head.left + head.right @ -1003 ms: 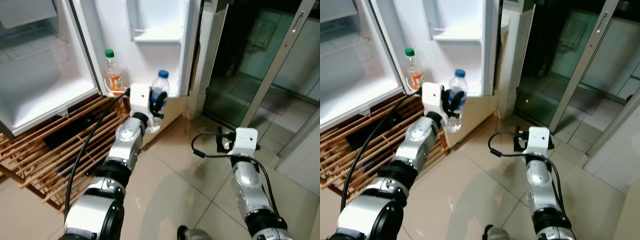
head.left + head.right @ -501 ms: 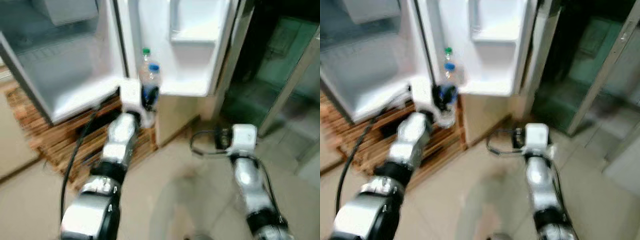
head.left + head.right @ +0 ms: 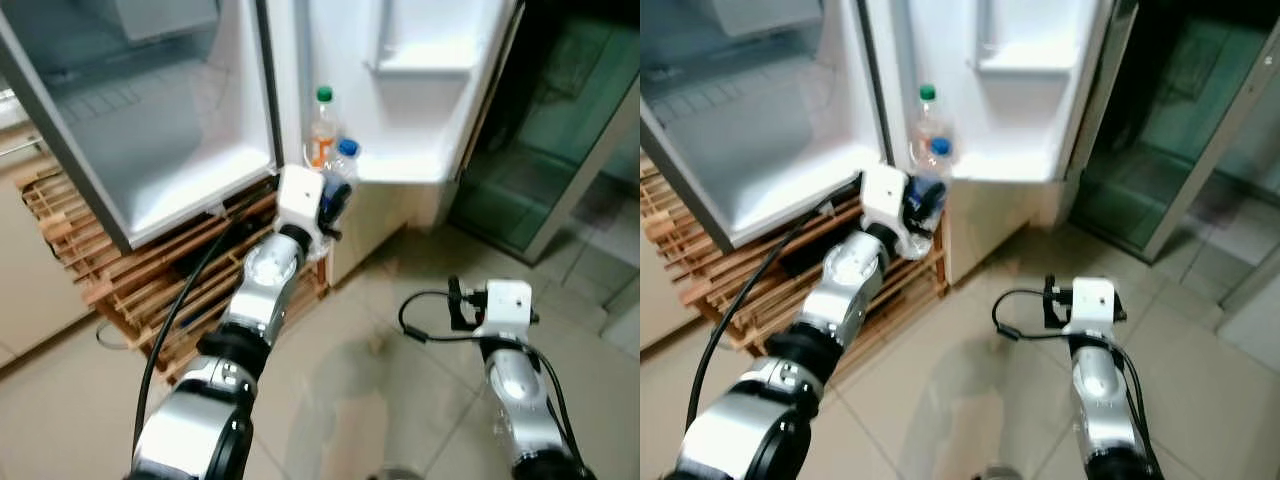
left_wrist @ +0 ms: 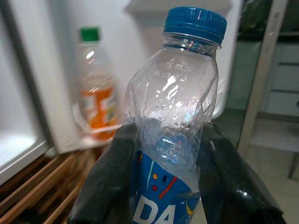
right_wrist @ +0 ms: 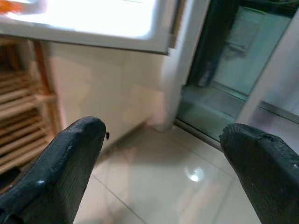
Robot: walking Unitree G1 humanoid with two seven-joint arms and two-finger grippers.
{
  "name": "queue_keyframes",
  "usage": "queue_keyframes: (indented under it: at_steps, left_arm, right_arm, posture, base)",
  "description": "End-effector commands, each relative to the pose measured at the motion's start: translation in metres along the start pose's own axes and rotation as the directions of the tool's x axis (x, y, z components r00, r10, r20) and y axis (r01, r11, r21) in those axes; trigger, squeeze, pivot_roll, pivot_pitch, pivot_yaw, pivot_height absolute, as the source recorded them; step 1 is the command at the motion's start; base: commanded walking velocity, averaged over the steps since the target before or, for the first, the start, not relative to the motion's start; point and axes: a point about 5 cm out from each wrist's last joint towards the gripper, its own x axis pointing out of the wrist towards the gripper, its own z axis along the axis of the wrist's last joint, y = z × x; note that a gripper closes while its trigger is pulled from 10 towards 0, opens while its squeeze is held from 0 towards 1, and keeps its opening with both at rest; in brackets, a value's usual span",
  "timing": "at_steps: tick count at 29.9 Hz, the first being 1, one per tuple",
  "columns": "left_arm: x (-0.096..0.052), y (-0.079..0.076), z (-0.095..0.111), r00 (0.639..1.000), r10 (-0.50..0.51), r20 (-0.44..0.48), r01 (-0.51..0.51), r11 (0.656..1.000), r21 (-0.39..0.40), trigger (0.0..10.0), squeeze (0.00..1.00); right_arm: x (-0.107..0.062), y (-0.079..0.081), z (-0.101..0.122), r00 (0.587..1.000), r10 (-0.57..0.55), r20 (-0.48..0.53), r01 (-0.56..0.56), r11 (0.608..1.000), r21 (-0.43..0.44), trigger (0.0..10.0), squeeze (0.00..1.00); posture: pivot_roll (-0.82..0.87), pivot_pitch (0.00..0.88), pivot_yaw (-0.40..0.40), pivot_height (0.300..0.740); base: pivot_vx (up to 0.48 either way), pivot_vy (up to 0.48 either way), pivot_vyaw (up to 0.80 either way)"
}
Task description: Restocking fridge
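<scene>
From where I stood, the left gripper [image 3: 330, 205] was clamped on a clear water bottle [image 4: 174, 126] with a blue cap, its two black fingers [image 4: 110, 179] pressed against either side of the crumpled body just above the blue label. The bottle stood upright in the grip, held up close to the lower shelf of the open fridge door [image 3: 420, 95], just in front of the orange drink bottle [image 3: 321, 128] with the green cap that already sat on that door shelf.

Against the picture from a second before, the whole scene had swung: the robot's head had turned and the view had blurred midway, so most of the shift was the camera's, not the objects'. What did alter was the relation of the two bottles. Earlier the held bottle was well to the side of the orange one; at this moment its cap nearly overlapped it, which I judged to mean the robot had closed on the door and lined the bottle up with the shelf.

The right gripper [image 5: 163, 163] hung low over the tiled floor [image 3: 970, 370], fingers spread wide and holding nothing, well apart from the fridge.

In my judgement the placing step was under way but not finished: the bottle was not yet resting on the shelf.
</scene>
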Motion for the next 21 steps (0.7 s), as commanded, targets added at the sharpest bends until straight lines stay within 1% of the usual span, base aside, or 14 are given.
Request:
queue_keyframes:
  at_steps: [1, 2, 4, 8, 10, 12, 15, 16, 18, 20, 21]
  left_arm:
    - [0.000, 0.005, 0.006, 1.000, 0.005, 0.028, -0.005, 1.000, 0.006, 10.0, 0.00]
    - [0.001, 0.004, 0.007, 1.000, 0.001, 0.031, -0.001, 1.000, 0.007, 10.0, 0.00]
    - [0.001, 0.002, 0.009, 0.999, -0.018, 0.041, 0.017, 1.000, 0.010, 10.0, 0.00]
    - [0.005, -0.002, 0.014, 0.997, -0.030, 0.064, 0.029, 0.999, 0.014, 10.0, 0.00]
    - [0.006, -0.004, 0.017, 0.996, -0.040, 0.076, 0.038, 0.999, 0.028, 10.0, 0.00]
    - [0.006, -0.006, 0.018, 0.995, -0.052, 0.082, 0.050, 0.998, 0.030, 10.0, 0.00]
    - [0.007, -0.008, 0.019, 0.995, -0.065, 0.081, 0.063, 0.998, 0.025, 10.0, 0.00]
    - [0.007, -0.009, 0.019, 0.995, -0.067, 0.080, 0.065, 0.998, 0.028, 10.0, 0.00]
    - [0.007, -0.011, 0.018, 0.992, -0.103, 0.075, 0.103, 0.995, 0.004, 10.0, 0.00]
    - [0.007, -0.012, 0.018, 0.990, -0.115, 0.079, 0.116, 0.993, -0.009, 10.0, 0.00]
    - [0.006, -0.012, 0.019, 0.990, -0.116, 0.083, 0.116, 0.993, 0.002, 10.0, 0.00]
  right_arm:
    - [0.004, 0.003, 0.005, 1.000, 0.018, 0.018, -0.018, 1.000, -0.017, 10.0, 0.00]
    - [0.004, 0.004, 0.006, 1.000, 0.019, 0.020, -0.018, 1.000, -0.019, 10.0, 0.00]
    - [0.006, 0.004, 0.011, 0.999, 0.013, 0.038, -0.012, 1.000, -0.018, 10.0, 0.00]
    - [0.009, 0.002, 0.016, 0.998, 0.006, 0.059, -0.005, 1.000, -0.016, 10.0, 0.00]
    - [0.009, 0.003, 0.015, 0.999, 0.006, 0.051, -0.005, 1.000, -0.014, 10.0, 0.00]
    - [0.010, 0.004, 0.015, 0.999, 0.009, 0.045, -0.008, 1.000, -0.018, 10.0, 0.00]
    - [0.010, 0.006, 0.017, 0.998, 0.005, 0.063, -0.005, 1.000, -0.007, 10.0, 0.00]
    - [0.010, 0.007, 0.018, 0.998, 0.006, 0.069, -0.006, 1.000, -0.007, 10.0, 0.00]
    - [0.011, 0.008, 0.019, 0.997, 0.006, 0.073, -0.005, 1.000, -0.010, 10.0, 0.00]
    - [0.011, 0.008, 0.019, 0.997, 0.007, 0.074, -0.006, 1.000, -0.010, 10.0, 0.00]
    - [0.012, 0.009, 0.018, 0.998, 0.006, 0.060, -0.005, 1.000, -0.007, 10.0, 0.00]
  posture:
    - [-0.22, 0.000, 0.049, 0.740]
    - [-0.22, 0.000, 0.049, 0.740]
    - [-0.23, 0.000, 0.054, 0.740]
    - [-0.24, 0.000, 0.057, 0.740]
    - [-0.24, 0.000, 0.057, 0.740]
    - [-0.24, 0.000, 0.060, 0.740]
    - [-0.25, 0.000, 0.069, 0.740]
    - [-0.25, 0.000, 0.072, 0.740]
    - [-0.24, 0.000, 0.079, 0.740]
    - [-0.24, 0.000, 0.079, 0.740]
    - [-0.24, 0.000, 0.079, 0.740]
  base:
    - [0.000, 0.000, 0.00]
    - [0.000, 0.000, 0.00]
    - [0.000, 0.000, -0.59]
    - [0.000, 0.000, 0.00]
    - [0.000, 0.000, -0.45]
    - [0.000, 0.000, -0.79]
    - [0.000, 0.000, -0.77]
    - [0.000, 0.000, 0.00]
    - [0.000, 0.000, 0.00]
    - [0.000, 0.000, 0.00]
    - [0.000, 0.000, -0.80]
